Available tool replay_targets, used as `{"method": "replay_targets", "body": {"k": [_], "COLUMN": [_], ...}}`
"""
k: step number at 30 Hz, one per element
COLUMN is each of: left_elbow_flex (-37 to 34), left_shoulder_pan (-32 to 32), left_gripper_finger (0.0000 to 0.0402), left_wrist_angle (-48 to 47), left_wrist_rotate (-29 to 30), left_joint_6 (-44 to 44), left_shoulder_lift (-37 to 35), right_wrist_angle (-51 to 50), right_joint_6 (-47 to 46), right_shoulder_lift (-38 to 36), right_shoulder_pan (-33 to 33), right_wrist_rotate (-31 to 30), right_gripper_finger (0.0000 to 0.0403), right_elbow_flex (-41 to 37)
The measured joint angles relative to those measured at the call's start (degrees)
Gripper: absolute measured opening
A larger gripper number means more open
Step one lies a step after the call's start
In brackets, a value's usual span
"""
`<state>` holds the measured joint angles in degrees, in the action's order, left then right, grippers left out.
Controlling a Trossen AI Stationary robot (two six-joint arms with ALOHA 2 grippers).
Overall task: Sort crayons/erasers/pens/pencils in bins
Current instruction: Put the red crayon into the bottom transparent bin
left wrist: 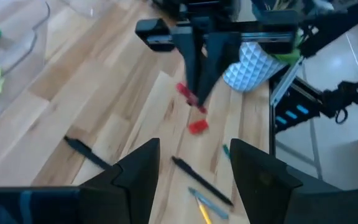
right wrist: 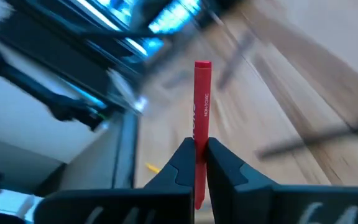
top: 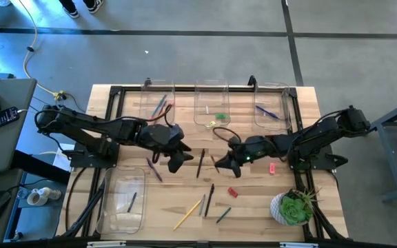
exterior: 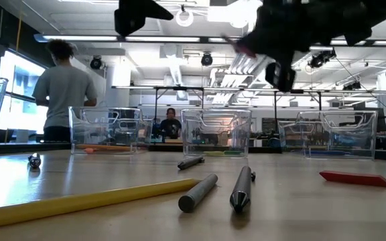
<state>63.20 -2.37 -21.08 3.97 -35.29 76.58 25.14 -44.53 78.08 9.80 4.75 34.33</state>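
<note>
My right gripper is above the table's middle, shut on a red crayon. It also shows in the left wrist view, with the crayon at its fingertips. My left gripper is open and empty above the table, just left of the right one; its fingers frame wood with pens and a pencil on it. Three clear bins stand along the far edge: left, middle, right. A longer bin stands at the near left. My right gripper pinches the red crayon between its two fingers, on the crayon's lower part. Most of the crayon sticks out past the fingertips, along the fingers. It is lifted clear of the table, slanting below the fingers in the left wrist view.
Loose on the table: dark pens, a yellow pencil, a small red piece and a pink eraser. A potted plant stands near right. A green eraser lies in the middle bin. People are beyond the table.
</note>
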Motion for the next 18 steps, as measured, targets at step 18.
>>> {"method": "replay_targets", "body": {"k": [18], "left_elbow_flex": [0.0], "left_shoulder_pan": [0.0], "left_gripper_finger": [0.0186], "left_wrist_angle": [14.6], "left_wrist_rotate": [2.1], "left_joint_6": [4.6], "left_shoulder_lift": [0.0], "right_wrist_angle": [9.7], "right_joint_6": [14.6], "right_shoulder_lift": [-0.1], "right_shoulder_pan": [-0.3], "right_wrist_rotate": [-0.2], "right_gripper_finger": [0.0001], "right_elbow_flex": [7.6]}}
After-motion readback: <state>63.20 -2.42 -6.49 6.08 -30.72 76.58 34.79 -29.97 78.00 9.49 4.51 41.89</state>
